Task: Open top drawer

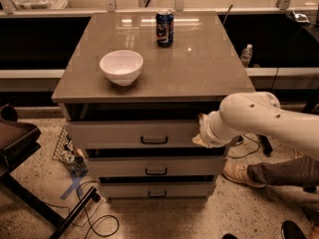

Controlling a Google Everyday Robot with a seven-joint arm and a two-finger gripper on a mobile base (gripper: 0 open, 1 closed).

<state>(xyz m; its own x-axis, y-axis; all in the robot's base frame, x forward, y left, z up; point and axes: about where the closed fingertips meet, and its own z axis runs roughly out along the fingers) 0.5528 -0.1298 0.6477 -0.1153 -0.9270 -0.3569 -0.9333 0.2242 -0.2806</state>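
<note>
The top drawer (114, 133) is the tallest pale-grey front right under the brown countertop (209, 68), with a small dark bar handle (154, 140) at its centre. A dark gap shows above its front. Two shorter drawers (149, 167) sit below it. My white arm (259, 118) reaches in from the right. My gripper (201, 134) is at the right end of the top drawer's front, well to the right of the handle and level with it. Its tip is partly hidden by the wrist.
A white bowl (121, 66) and a blue can (164, 28) stand on the countertop. A person's shoe (240, 174) and leg lie on the floor at the right. A dark chair (15, 138) stands at the left. Cables (99, 218) lie in front.
</note>
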